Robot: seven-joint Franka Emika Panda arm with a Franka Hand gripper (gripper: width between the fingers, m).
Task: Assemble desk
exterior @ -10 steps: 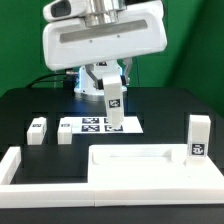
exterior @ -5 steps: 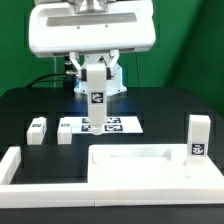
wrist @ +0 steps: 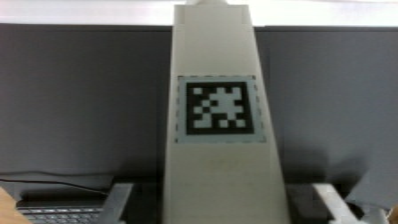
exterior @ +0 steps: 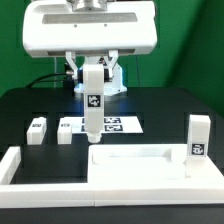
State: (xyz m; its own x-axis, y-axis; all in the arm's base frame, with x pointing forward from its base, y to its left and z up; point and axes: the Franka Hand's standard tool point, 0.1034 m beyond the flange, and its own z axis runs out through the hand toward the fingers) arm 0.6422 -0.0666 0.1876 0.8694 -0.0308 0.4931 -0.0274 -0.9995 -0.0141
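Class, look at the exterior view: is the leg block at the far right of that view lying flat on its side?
No, that leg block stands upright on its end, with its square tag facing the camera.

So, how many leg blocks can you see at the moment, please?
4. On the exterior view's left lie the outer leg block and the inner leg block; the upright leg block stands on its right; the held leg block hangs in the gripper.

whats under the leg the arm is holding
The leg hangs upright. In the exterior view its lower part covers some of the marker board tags, and its end sits just above the tabletop back corner. Whether it touches cannot be told.
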